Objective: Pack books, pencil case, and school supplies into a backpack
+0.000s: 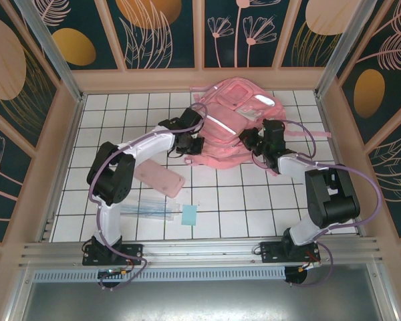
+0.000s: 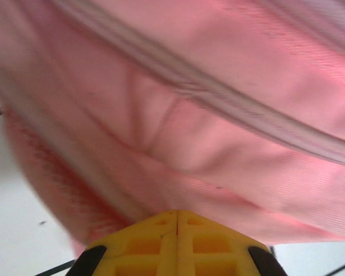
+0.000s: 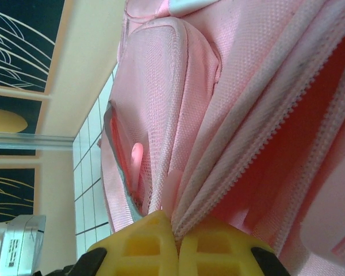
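Observation:
The pink backpack (image 1: 235,114) lies at the back middle of the tiled table. My left gripper (image 1: 192,144) is at its near-left edge, and in the left wrist view the gripper (image 2: 177,211) is shut with pink backpack fabric (image 2: 207,115) beyond the empty tips. My right gripper (image 1: 249,142) is at the near-right side; in the right wrist view it (image 3: 175,221) is shut on the backpack's zipper edge (image 3: 241,144), with the dark pink inside showing. The pink pencil case (image 1: 159,177), the clear bluish packet (image 1: 147,208) and the light-blue pad (image 1: 189,215) lie in front. The book is out of view.
A low beige wall (image 1: 200,79) with patterned panels rings the table. The left arm (image 1: 140,144) reaches over the tiles above the pencil case. A metal rail (image 1: 200,253) runs along the near edge. A pink strap (image 1: 314,134) trails right of the backpack.

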Action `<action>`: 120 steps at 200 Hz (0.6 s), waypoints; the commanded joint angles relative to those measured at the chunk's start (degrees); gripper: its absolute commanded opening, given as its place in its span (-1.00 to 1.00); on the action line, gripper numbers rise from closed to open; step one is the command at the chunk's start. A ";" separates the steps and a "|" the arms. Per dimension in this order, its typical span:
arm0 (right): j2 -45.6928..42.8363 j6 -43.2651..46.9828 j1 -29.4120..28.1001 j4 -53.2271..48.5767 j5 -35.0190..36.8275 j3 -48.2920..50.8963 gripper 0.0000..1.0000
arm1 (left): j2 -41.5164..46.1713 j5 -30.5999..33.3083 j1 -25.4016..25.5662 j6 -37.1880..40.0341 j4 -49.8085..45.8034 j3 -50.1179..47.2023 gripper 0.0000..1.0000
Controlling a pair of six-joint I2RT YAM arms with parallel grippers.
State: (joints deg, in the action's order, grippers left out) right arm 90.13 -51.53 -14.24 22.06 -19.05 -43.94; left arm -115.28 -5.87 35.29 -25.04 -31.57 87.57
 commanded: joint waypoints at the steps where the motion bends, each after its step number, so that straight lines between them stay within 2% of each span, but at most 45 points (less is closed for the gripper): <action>1: -2.21 0.12 0.48 6.07 2.42 0.44 -1.00 | -0.49 -1.16 0.30 0.17 -1.52 -1.63 -1.00; 15: -1.17 0.29 0.68 5.72 0.43 -0.36 -1.00 | 0.57 -4.57 0.23 -0.43 1.86 -2.13 -1.00; 28: -0.72 1.35 0.87 4.58 -0.51 -1.03 -1.00 | 2.14 -5.20 0.23 -0.82 5.53 -3.02 -1.00; 40: -0.73 2.98 1.24 2.67 -1.09 -1.46 -1.00 | 3.76 -5.04 0.22 -1.93 8.41 -3.71 -0.59; 48: -0.91 4.30 1.57 1.20 -1.56 -1.98 -1.00 | 4.56 -5.28 0.27 -3.26 10.65 -4.03 -0.20; 60: -1.36 5.83 2.12 -0.09 -2.82 -2.29 -1.00 | 5.69 -5.99 0.30 -6.34 14.67 -4.99 0.12; 79: -1.19 3.37 4.32 3.31 -10.35 -1.52 -1.00 | 6.37 -7.80 0.23 -12.14 21.55 -7.11 0.22; 97: -0.40 -4.25 6.74 10.43 -17.81 0.33 -1.00 | 6.24 -7.92 0.28 -17.45 27.35 -9.57 0.31; 100: -0.33 -5.59 7.05 11.74 -18.81 0.68 -1.00 | 6.17 -8.01 0.26 -18.26 28.34 -10.01 0.39; 120: -0.44 -11.69 7.83 16.12 -22.49 1.32 -1.00 | 5.46 -11.60 0.25 -24.83 36.93 -13.91 0.45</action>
State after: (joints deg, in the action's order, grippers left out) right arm 90.15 -55.27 -7.57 25.80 -32.60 -43.09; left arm -109.78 -13.32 35.46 -39.62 -7.25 78.06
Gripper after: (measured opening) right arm 0.055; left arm 0.713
